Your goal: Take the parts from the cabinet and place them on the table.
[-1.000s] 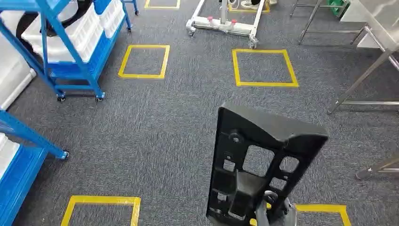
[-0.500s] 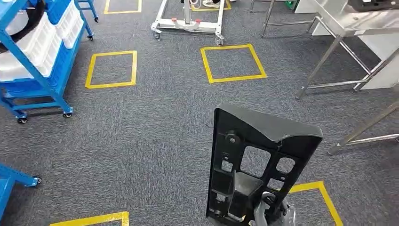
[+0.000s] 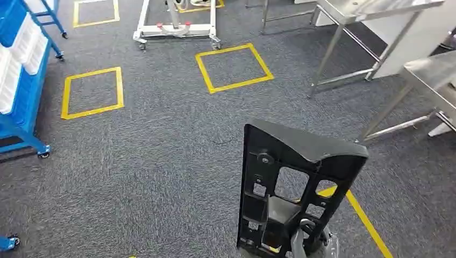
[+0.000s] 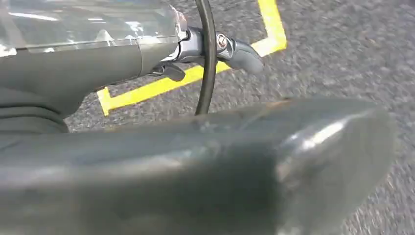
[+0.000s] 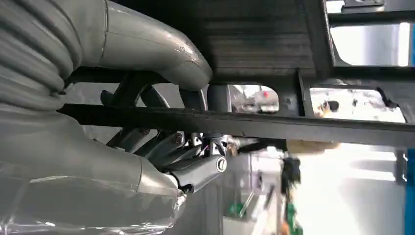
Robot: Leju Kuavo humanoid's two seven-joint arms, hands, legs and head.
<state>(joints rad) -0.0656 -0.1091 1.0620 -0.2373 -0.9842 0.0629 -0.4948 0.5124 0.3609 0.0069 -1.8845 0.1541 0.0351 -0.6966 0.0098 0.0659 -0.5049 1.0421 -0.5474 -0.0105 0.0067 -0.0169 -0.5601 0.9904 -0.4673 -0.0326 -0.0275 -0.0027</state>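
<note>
A tall black plastic panel with several cut-out windows stands upright low in the head view, over the grey carpet. My right hand grips it at its lower edge. The right wrist view has that hand with fingers wrapped round a black bar of the panel. In the left wrist view my left hand hangs above the carpet, open, with the thin black ring hanging on it. The blue cabinet with white bins stands at the far left.
Steel-legged tables stand at the right, close to the panel's far side. A white wheeled frame sits at the back. Yellow tape squares and a yellow line mark the carpet.
The camera has turned right: the blue cabinet has slid toward the left edge and the steel tables have come further in. The panel stays gripped in my right hand.
</note>
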